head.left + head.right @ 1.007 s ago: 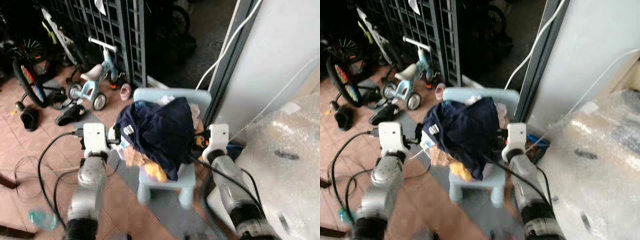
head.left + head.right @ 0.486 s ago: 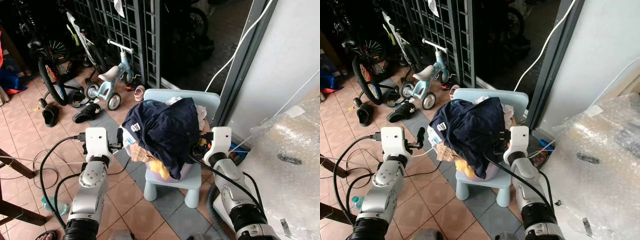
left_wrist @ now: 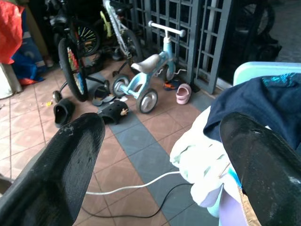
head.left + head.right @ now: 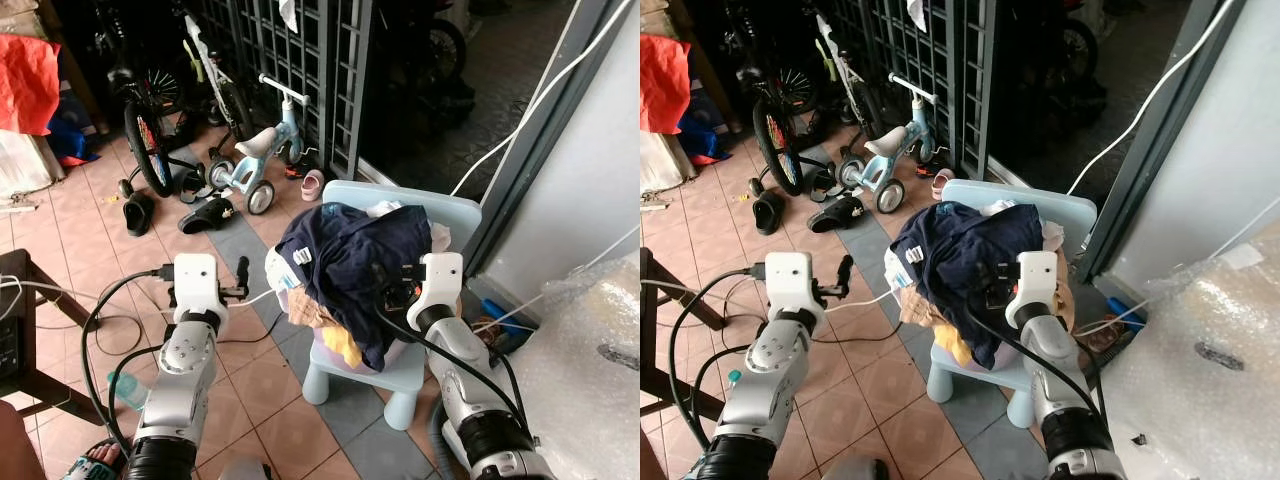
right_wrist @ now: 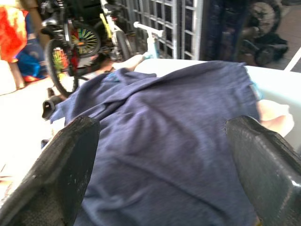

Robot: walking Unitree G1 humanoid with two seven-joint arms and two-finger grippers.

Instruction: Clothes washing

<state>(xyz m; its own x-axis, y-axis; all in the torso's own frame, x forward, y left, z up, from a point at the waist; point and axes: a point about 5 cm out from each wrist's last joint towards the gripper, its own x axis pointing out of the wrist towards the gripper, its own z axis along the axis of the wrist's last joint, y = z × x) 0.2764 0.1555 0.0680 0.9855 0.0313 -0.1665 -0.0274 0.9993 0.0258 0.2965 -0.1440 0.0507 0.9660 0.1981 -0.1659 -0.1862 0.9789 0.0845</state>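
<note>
One small pale-blue moulded plastic chair stands on the terracotta and grey tiled floor, carrying one heap of crumpled laundry. Topmost lies a soft navy-blue cotton garment, draped over white cloth and a yellow and patterned piece. My left gripper hangs just beside the heap's left edge, its two long black fingers spread wide and holding nothing. My right gripper sits against the navy garment on the heap's right; its fingers likewise stand wide apart, flanking the cloth without clamping it. Behind: one child's pale-blue balance bike, several other bicycles, a dark metal grille gate, several dark sandals. At right, one bubble-wrapped bulk. One white cable trails across the tiles
</note>
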